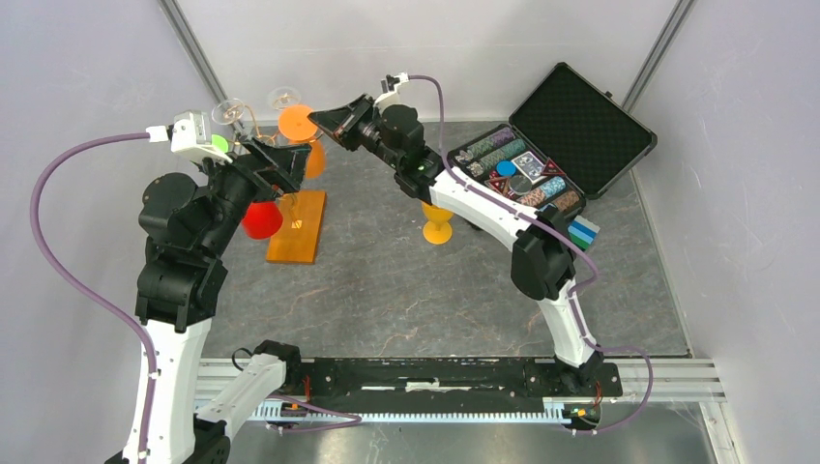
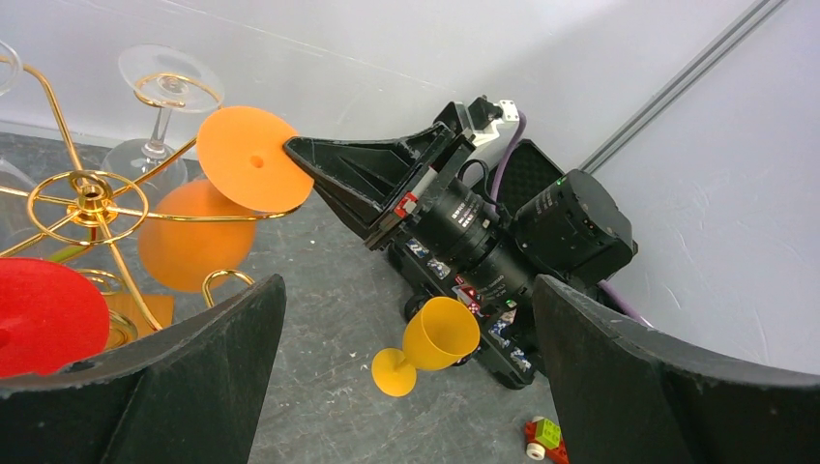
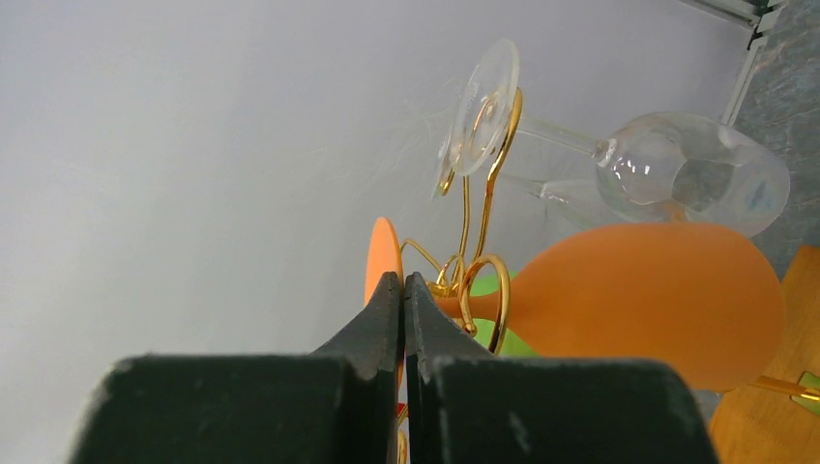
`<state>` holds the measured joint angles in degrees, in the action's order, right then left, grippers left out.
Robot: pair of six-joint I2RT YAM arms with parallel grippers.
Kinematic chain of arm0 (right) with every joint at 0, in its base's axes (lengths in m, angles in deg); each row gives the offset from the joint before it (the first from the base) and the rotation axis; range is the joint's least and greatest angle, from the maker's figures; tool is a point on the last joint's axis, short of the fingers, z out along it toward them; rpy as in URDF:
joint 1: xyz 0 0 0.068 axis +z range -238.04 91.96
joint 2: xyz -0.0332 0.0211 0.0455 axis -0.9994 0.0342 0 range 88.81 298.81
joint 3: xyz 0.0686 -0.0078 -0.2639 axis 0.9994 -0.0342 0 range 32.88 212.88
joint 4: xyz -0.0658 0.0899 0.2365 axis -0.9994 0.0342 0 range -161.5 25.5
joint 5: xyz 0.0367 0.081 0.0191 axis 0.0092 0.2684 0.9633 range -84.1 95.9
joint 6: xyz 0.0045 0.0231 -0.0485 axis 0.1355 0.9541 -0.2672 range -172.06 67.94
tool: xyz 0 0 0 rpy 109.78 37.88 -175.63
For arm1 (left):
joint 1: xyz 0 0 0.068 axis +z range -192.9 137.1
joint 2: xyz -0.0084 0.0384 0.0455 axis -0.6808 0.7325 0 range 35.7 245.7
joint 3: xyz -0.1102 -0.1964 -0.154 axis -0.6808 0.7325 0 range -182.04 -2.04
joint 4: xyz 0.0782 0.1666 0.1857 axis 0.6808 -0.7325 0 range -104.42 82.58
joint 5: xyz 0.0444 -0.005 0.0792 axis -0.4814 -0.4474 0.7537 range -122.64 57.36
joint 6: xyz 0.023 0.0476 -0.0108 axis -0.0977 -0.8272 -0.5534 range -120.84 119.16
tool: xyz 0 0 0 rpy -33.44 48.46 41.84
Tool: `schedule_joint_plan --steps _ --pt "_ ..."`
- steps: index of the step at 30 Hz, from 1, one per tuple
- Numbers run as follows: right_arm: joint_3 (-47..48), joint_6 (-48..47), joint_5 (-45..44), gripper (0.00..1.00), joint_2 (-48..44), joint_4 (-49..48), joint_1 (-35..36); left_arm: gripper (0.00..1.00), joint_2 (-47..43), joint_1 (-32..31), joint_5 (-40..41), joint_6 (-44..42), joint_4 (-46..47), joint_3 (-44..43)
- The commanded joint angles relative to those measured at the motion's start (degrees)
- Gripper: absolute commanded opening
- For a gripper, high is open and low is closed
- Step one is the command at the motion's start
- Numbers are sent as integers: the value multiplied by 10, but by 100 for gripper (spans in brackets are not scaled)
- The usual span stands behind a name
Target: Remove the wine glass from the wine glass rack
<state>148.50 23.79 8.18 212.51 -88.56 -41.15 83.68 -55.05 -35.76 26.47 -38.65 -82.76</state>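
Plainly, the orange wine glass (image 2: 193,242) hung upside down on the wine glass rack (image 2: 87,193), its stem caught in one of the gold wire arms, its flat foot (image 2: 249,159) uppermost and its bowl below. The rack stood on its wooden base (image 1: 297,227) at the far left of the table (image 1: 387,280). The right gripper (image 3: 402,285) reached in from the right with its fingers pressed together, hardly a gap between them, the tip meeting the rim of that orange foot. From the wrist view the foot's edge seemed to lie between the two fingers, though the angle was poor. The left gripper (image 2: 406,290) hovered beside the rack with its fingers spread wide, holding nothing. A red glass (image 1: 261,219) and two clear glasses (image 2: 160,97) hung from other arms of the rack. A yellow goblet (image 1: 437,222) stood on the table under the right arm, and an open black case (image 1: 571,126) lay at the far right.
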Motion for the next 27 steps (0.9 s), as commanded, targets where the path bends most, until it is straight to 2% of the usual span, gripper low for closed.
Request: schedule_joint_plan --steps 1,16,22,27 --pt "34 -26 -41 0 4 -64 3 100 -4 -1 1 -19 4 -11" --pt "30 -70 -143 0 5 -100 2 100 -8 -1 -9 -19 4 -5" --pt "59 -71 -162 0 22 -99 1 100 -9 -1 -9 -21 0 -7" --pt "3 -81 -172 0 -14 -110 -2 100 -11 0 -12 -22 -2 -7"
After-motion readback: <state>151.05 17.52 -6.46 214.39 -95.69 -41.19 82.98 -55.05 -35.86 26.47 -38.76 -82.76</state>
